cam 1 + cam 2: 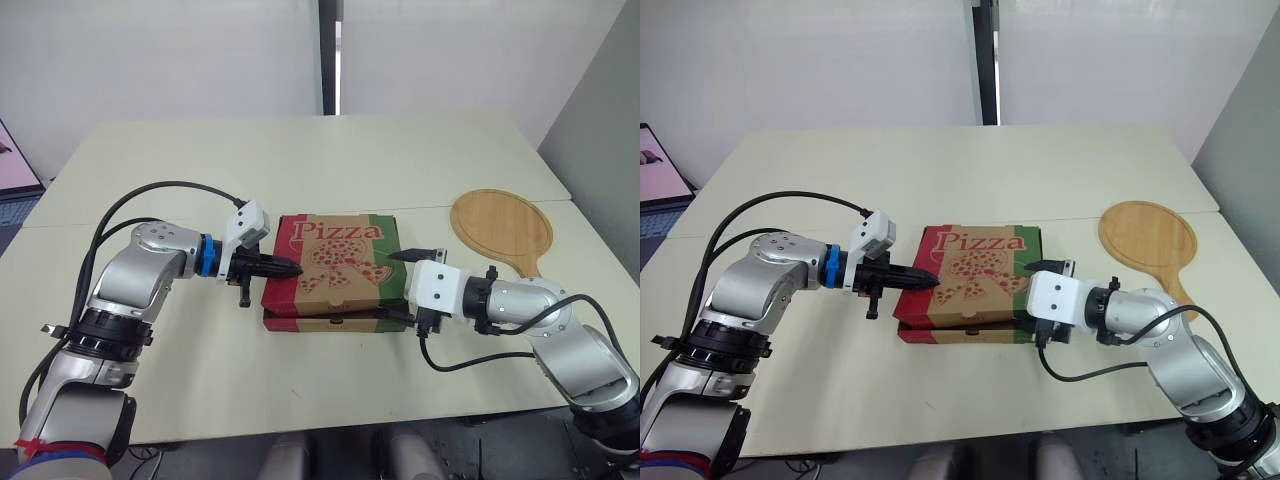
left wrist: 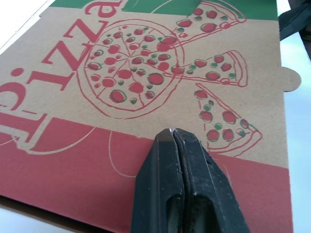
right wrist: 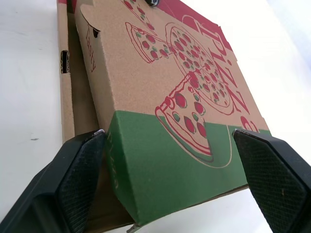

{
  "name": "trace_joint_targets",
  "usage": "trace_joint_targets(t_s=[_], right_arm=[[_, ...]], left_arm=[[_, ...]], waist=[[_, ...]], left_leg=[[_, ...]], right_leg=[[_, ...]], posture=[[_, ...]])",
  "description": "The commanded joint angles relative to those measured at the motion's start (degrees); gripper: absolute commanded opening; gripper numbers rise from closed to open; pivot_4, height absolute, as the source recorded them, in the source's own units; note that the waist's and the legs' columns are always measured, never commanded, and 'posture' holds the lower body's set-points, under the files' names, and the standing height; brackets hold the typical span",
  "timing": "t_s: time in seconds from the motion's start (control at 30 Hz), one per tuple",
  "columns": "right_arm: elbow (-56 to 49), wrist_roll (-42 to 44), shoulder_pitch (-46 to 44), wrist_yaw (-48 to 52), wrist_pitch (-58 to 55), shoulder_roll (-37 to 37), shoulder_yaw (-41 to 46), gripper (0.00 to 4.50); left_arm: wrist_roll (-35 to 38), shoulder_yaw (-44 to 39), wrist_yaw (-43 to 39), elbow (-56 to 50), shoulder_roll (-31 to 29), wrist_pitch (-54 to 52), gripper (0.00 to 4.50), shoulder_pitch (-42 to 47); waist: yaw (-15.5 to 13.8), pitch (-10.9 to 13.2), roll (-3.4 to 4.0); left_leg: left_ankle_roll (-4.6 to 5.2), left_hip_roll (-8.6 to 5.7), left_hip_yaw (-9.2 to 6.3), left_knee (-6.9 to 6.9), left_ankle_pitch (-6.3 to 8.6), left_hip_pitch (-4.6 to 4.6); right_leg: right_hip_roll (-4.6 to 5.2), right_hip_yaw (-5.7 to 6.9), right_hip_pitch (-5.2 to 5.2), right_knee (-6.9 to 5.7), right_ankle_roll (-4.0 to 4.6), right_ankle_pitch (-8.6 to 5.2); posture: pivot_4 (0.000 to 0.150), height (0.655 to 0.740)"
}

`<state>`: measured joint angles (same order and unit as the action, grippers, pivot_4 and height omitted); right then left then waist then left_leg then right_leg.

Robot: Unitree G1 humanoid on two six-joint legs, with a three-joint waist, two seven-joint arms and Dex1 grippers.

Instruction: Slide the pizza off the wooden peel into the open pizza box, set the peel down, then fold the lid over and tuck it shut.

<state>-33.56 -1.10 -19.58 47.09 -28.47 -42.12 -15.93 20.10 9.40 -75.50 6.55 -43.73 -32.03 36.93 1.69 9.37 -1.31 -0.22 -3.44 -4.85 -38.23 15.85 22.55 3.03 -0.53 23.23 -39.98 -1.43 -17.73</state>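
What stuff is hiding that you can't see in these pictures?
1. What is inside the pizza box: the folded lid covers it in every view.
2. The end of the wooden peel's handle: the right arm covers it in the left eye view only.
3. The red word on the lid's front flap: too small and slanted to read in the right wrist view.

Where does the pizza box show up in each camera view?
Left eye view: pizza box mid-table, between left tool and right tool.
Right eye view: same spot, wooden peel to its right.
Left wrist view: its lid lies beyond the shut left tool, whose tip is over the red band.
Right wrist view: its green corner sits between the open right tool's fingers.
Shared landmark: the pizza drawing printed on the lid.
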Motion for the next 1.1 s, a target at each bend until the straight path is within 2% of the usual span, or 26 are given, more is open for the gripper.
trace_joint_targets(t_s=[0.03,0.83,0.97,1.1], right_arm=[[-1.81,-1.22,-0.05,-1.79,0.45,0.89,0.40,4.48],[-0.38,-7.02,2.79,-4.52,2.69,4.46,-1.43,4.48],[-1.88,-3.18,3.20,-2.88,2.59,4.53,2.05,4.48],[-4.66,6.88,3.54,1.64,-3.57,3.32,9.40,4.48]], left_arm=[[-0.01,-0.96,-0.18,-0.36,-0.36,0.63,0.00,0.05],[-0.38,-0.84,0.15,-0.21,-0.21,0.92,0.00,0.11],[-0.77,-0.75,0.24,0.06,-0.24,1.30,0.00,0.13],[-1.08,-0.74,0.29,0.36,-0.16,1.68,0.00,0.18]], waist=[[0.00,0.00,0.00],[0.00,0.00,0.00],[-0.02,0.00,0.00],[-0.03,0.00,0.00]], left_leg=[[0.00,0.00,0.00,0.00,0.00,0.00],[-0.18,0.00,0.00,0.01,-0.10,-0.01],[-0.18,-0.01,0.01,0.00,-0.10,-0.01],[-0.18,-0.01,0.01,0.00,-0.10,0.00]], right_leg=[[0.00,0.00,0.00,0.00,0.00,0.00],[-0.01,0.00,0.00,-0.02,0.00,0.00],[-0.01,-0.01,0.00,-0.02,0.00,0.00],[-0.01,-0.01,0.00,-0.02,0.00,0.00]], posture=[[0.150,0.7400],[0.150,0.7400],[0.150,0.7400],[0.150,0.7400]])
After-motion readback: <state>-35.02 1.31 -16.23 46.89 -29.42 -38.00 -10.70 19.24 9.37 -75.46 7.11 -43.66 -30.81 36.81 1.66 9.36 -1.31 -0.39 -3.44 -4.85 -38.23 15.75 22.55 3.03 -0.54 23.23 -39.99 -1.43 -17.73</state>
